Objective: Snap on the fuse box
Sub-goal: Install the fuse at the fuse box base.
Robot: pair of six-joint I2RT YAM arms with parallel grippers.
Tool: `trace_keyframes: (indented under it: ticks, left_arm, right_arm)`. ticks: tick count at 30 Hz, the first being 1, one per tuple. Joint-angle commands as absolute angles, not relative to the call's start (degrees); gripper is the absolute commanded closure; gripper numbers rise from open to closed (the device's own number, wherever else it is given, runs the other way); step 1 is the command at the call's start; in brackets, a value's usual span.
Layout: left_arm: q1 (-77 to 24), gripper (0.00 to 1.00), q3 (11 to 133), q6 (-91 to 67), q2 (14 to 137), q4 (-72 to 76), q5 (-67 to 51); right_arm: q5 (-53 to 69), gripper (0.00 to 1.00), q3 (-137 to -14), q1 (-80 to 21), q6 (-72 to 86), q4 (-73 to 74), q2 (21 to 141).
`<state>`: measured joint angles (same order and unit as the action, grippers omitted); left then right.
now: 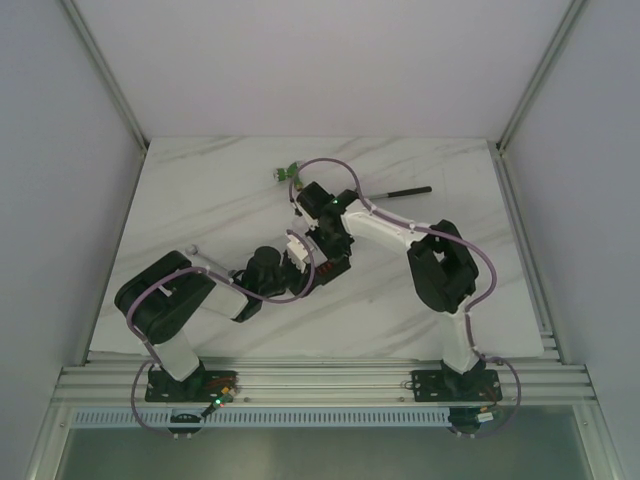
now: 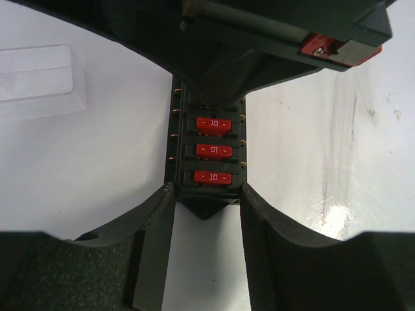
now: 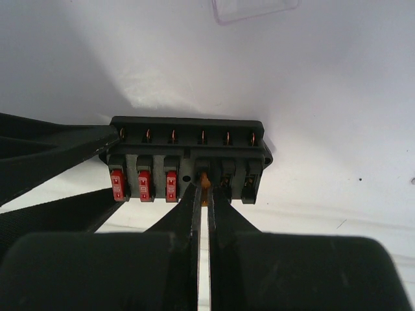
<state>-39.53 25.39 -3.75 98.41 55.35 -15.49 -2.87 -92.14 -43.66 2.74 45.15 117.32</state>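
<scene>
The fuse box (image 2: 213, 150) is a small black block lying on the white table, with three red fuses (image 2: 213, 149) in a row. My left gripper (image 2: 207, 194) is shut on its near end, one finger against each side. In the right wrist view the fuse box (image 3: 188, 146) lies crosswise, its red fuses at the left. My right gripper (image 3: 203, 188) is shut on a tiny orange fuse (image 3: 204, 179) at the fourth slot, just right of the red ones. The two slots further right look empty. In the top view both grippers meet over the fuse box (image 1: 333, 266) at mid-table.
A small clear plastic lid (image 2: 39, 81) lies on the table left of the box; its edge (image 3: 253, 8) also shows beyond the box in the right wrist view. A black-handled tool (image 1: 395, 192) and a small green item (image 1: 285, 173) lie at the back. Grey walls enclose the table.
</scene>
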Motion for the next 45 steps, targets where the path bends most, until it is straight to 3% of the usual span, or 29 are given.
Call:
trace_keyframes:
  ticks: [1, 21, 34, 45]
  left_arm:
    - [-39.6, 0.73, 25.8, -3.4, 99.2, 52.6, -18.0]
    - [-40.8, 0.74, 26.6, -2.0, 98.7, 50.7, -20.4]
    - [-42.4, 0.74, 26.0, -2.0, 95.5, 47.5, -24.6]
    - [-42.5, 0.72, 25.7, -2.4, 96.7, 48.7, -21.2]
  right_arm:
    - [-3.8, 1.0, -92.3, -44.0, 1.3, 42.7, 125.1]
    - [-3.3, 1.0, -95.9, -45.2, -0.9, 42.2, 136.1]
    - [-1.9, 1.0, -85.5, -46.4, 2.3, 53.2, 121.2]
    - [-1.4, 1.0, -94.2, -46.3, -0.5, 50.8, 133.7]
